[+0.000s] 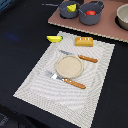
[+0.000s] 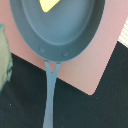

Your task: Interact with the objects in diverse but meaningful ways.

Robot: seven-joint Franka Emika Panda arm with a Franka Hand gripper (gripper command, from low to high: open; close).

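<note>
A yellow cheese wedge lies in a grey pan at the back; in the wrist view the cheese sits at the edge of the frame inside the pan, whose long handle points away. A red tomato sits in a second grey pot. A yellow banana with a green tip and a golden-brown bread loaf lie at the far edge of the striped placemat. The gripper shows only in the wrist view.
A round tan plate sits mid-placemat between an orange-handled knife and fork. The pots stand on a pink board. A pale bowl is at the exterior view's right. A pale-green gripper finger shows at the wrist view's edge.
</note>
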